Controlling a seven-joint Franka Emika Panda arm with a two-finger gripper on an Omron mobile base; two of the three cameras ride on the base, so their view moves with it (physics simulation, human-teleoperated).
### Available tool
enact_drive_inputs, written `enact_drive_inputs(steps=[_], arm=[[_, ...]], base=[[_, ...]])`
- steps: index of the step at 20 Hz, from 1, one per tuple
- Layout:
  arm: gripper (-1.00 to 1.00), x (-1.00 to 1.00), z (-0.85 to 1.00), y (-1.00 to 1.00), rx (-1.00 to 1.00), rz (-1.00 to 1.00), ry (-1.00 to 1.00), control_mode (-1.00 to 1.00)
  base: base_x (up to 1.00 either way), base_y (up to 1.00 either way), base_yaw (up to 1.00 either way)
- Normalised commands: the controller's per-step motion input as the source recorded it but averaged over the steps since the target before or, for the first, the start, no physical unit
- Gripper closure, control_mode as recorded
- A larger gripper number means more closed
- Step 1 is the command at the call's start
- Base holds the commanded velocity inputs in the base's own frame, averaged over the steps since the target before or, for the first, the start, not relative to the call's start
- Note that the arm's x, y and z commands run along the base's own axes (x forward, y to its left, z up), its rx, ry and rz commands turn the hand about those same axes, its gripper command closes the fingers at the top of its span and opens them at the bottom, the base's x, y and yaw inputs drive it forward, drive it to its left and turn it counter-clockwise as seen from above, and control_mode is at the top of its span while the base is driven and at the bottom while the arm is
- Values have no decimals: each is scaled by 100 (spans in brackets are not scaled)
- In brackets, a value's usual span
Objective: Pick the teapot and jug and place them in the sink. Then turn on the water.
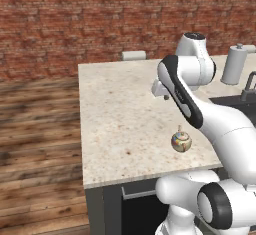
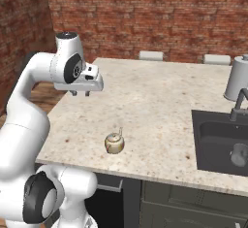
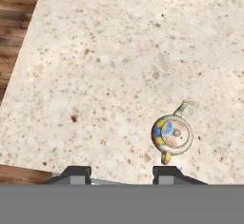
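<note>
On the bench: speckled cream stone top [image 1: 115,109], brick wall behind, wooden floor to one side.
Teapot: small round floral pot [image 1: 181,141] [image 2: 114,143] [image 3: 172,134] standing upright on the bench near its front edge, well apart from the sink; nothing touches it.
Sink: dark basin [image 2: 215,142] set into the bench at the far right in the right base view, dark tap [image 2: 238,106] at its back edge. A dim rounded shape lies inside the basin; too faint to name.
Gripper: hangs above the bench [image 2: 80,92] [image 1: 160,96], clear of the surface, back from the teapot.
Jaws: parted and empty; in the hand view the teapot sits just above the right-hand finger tip [image 3: 166,174], not between the two.
Other: grey cylinder [image 1: 234,65] standing upright on the bench behind the sink.
</note>
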Motion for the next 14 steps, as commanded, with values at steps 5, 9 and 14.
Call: enact_drive_inputs(steps=[5,9,14], arm=[[-100,-13,-37,-5,0,-1,6,-100],[-100,-38,-57,-33,0,-6,7,-100],[-100,-31,-74,-48,0,-3,3,-100]], base=[[0,0,0],[0,0,0],[0,0,0]])
